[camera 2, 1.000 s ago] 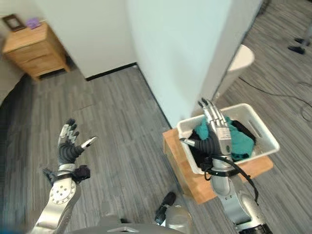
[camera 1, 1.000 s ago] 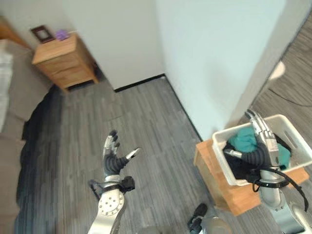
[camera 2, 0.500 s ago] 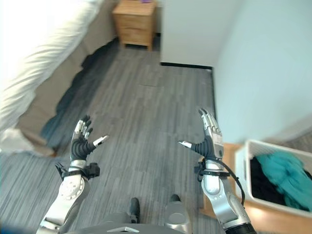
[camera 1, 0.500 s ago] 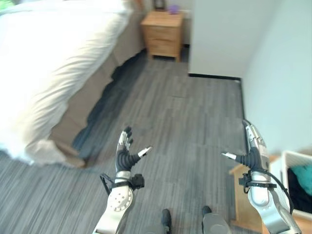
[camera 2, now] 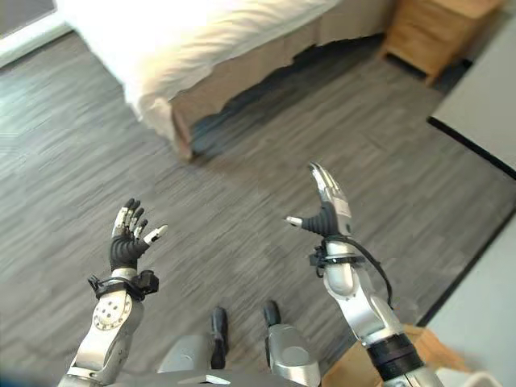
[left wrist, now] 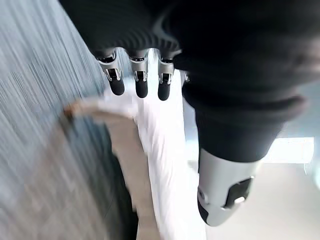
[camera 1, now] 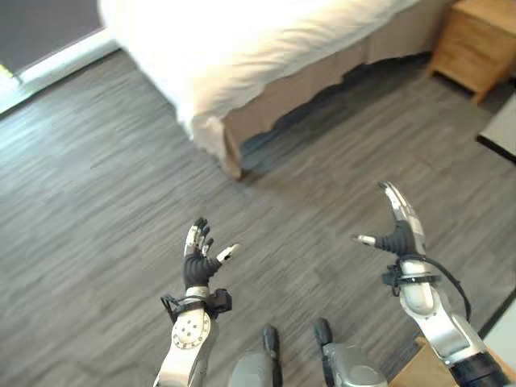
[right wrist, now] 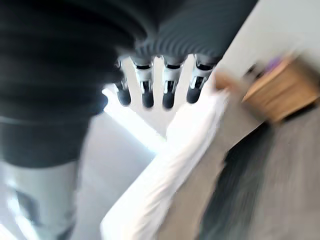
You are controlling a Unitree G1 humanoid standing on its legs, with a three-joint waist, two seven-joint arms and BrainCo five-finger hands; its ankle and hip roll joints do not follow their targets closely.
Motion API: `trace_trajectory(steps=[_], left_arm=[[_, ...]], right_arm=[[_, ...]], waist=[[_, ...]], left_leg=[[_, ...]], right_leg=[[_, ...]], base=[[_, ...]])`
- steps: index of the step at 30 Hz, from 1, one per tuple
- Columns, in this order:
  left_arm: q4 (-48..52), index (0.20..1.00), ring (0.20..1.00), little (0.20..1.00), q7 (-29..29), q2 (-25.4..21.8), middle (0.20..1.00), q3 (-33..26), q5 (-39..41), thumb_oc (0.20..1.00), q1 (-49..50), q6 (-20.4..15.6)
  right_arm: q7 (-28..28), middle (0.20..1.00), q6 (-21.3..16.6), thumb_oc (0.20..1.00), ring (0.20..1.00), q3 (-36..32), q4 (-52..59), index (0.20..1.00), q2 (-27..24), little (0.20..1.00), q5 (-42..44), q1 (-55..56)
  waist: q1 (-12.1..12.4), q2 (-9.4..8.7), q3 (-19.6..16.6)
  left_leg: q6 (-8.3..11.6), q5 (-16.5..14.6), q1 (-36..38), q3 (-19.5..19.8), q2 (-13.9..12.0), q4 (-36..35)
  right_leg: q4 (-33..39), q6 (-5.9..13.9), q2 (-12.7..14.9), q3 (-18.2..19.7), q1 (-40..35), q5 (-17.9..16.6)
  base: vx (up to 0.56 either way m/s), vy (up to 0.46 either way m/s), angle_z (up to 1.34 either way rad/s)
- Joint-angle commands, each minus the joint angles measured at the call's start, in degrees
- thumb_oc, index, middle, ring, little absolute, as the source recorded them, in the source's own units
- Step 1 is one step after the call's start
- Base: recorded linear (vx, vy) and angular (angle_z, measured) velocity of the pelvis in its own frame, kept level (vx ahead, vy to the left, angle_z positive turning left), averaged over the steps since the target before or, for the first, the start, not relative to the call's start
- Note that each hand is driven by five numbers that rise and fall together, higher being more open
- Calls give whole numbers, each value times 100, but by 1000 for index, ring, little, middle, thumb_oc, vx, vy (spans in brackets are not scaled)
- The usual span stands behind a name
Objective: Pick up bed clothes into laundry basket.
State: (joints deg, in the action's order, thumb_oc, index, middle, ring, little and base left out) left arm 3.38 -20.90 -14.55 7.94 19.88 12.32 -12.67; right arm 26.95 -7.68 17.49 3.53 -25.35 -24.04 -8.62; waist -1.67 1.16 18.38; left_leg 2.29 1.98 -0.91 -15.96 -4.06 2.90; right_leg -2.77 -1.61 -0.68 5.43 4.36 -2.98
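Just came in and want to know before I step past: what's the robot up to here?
Nothing is being handled at this moment. The robot stands on the grey wood-look floor facing the bed, which is covered by a white sheet, with a wooden nightstand beyond it. Its left hand and right hand are both raised in front of it, fingers straight and holding nothing. No clothes are in either hand, so the next pickup has not begun.

Left hand point(camera 1: 196, 260) raised, right hand point(camera 1: 401, 231) raised — fingers spread, empty
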Motion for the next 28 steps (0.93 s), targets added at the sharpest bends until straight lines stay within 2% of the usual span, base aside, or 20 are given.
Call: trace_trajectory(steps=[1, 4, 5, 8, 10, 11, 12, 14, 15, 18, 28], left_arm=[[174, 1000, 1000, 1000, 172, -167, 1000, -353, 264, 1000, 177, -230], [107, 1000, 1000, 1000, 108, -126, 1000, -342, 344, 1000, 89, -101], [150, 1000, 1000, 1000, 143, -169, 1000, -333, 369, 1000, 118, -50], [174, 1000, 1000, 1000, 171, -286, 1000, -374, 127, 1000, 61, 62], [93, 1000, 1000, 1000, 104, -333, 1000, -313, 78, 1000, -156, 92], [81, 1000, 1000, 1000, 115, -342, 1000, -290, 64, 1000, -238, 89], [78, 1000, 1000, 1000, 115, -344, 1000, -288, 64, 1000, -239, 88], [123, 1000, 1000, 1000, 203, -385, 1000, -298, 48, 1000, -216, 98], [174, 1000, 1000, 1000, 222, -416, 1000, -412, -89, 1000, -226, 66], [272, 1000, 1000, 1000, 115, -414, 1000, -582, -266, 1000, -207, -48], [364, 1000, 1000, 1000, 198, -510, 1000, -812, -399, 1000, -36, -47]], right_arm=[[-125, 1000, -125, 1000, 1000, -69, 260, 1000, 116, 1000, 314, -103], [-322, 1000, -97, 1000, 1000, -67, 213, 1000, 318, 1000, 681, 59], [-460, 1000, -74, 1000, 1000, -78, 246, 1000, 404, 1000, 911, 151], [-642, 1000, -110, 1000, 1000, -85, 275, 1000, 536, 1000, 1190, 276], [-697, 1000, -166, 1000, 1000, -115, 228, 1000, 637, 1000, 1414, 344], [-721, 1000, -171, 1000, 1000, -127, 178, 1000, 679, 1000, 1576, 425], [-723, 1000, -176, 1000, 1000, -130, 173, 1000, 679, 1000, 1584, 424], [-893, 1000, -206, 1000, 1000, -111, 182, 1000, 701, 1000, 1876, 583], [-954, 1000, -224, 1000, 1000, -60, 102, 1000, 735, 1000, 2059, 578], [-1078, 1000, -247, 1000, 1000, -39, -26, 1000, 710, 1000, 2221, 624], [-1307, 1000, -219, 1000, 1000, -209, 28, 1000, 529, 1000, 2423, 869]], waist=[[-64, -190, -320], [-5, -224, -428], [-42, -235, -447], [-19, -272, -457], [-62, -318, -435], [-124, -348, -434], [-121, -348, -434], [-145, -419, -439], [-91, -487, -471], [-55, -519, -566], [-81, -485, -759]], left_leg=[[-126, -634, -89, 103, 84, -14], [-170, -425, 122, 418, 152, -429], [-213, -331, 203, 638, 201, -640], [-256, -292, 280, 1025, 295, -790], [-264, -281, 239, 1283, 346, -790], [-280, -263, 216, 1400, 396, -790], [-278, -274, 224, 1400, 392, -790], [-307, -250, 225, 1553, 522, -790], [-280, -267, 264, 1577, 568, -790], [-253, -341, 342, 1475, 521, -790], [-220, -404, 487, 1497, 468, -790]], right_leg=[[769, 733, 704, -285, -342, 286], [476, 774, 810, -688, -364, 338], [122, 780, 761, -737, -276, 506], [-611, 839, 580, -580, -80, 761], [-819, 808, 304, -148, 49, 846], [-746, 738, 68, 208, 77, 862], [-750, 731, 64, 210, 72, 872], [-389, 545, -119, 540, -50, 814], [-160, 506, 27, 382, -220, 730], [230, 539, 111, 275, -475, 583], [634, 492, 151, 266, -822, 533]], base=[[11, 42, 67], [-12, 36, 87], [-28, 32, 75], [2, 28, 70], [-39, -57, 65], [-14, -25, 79], [9, 3, 84], [62, -7, 108], [99, -69, 72], [72, -61, 9], [36, -15, 0]])
